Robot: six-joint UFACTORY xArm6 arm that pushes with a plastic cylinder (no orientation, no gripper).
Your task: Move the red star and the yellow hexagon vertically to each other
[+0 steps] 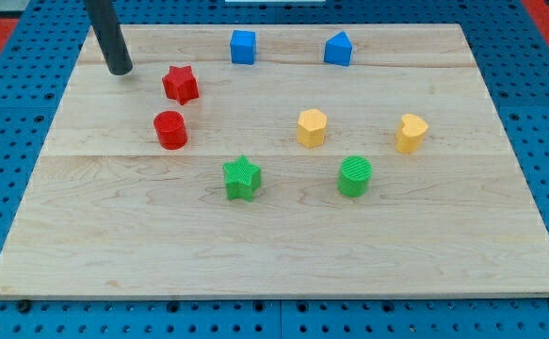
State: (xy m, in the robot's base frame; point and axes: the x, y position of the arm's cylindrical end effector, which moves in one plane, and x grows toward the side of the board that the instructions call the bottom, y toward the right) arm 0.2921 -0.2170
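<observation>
The red star (pixel 181 84) lies at the view's upper left of the wooden board (pixel 274 254). The yellow hexagon (pixel 312 127) sits near the board's middle, to the right of and lower than the star. My tip (pixel 121 70) rests on the board to the left of the red star and slightly above it, a short gap away, touching no block.
A red cylinder (pixel 170 129) stands just below the red star. A green star (pixel 242 178) and a green cylinder (pixel 355 176) lie lower down. A yellow heart (pixel 411 133) is at the right. A blue cube (pixel 243 46) and a blue house-shaped block (pixel 338 49) sit near the top edge.
</observation>
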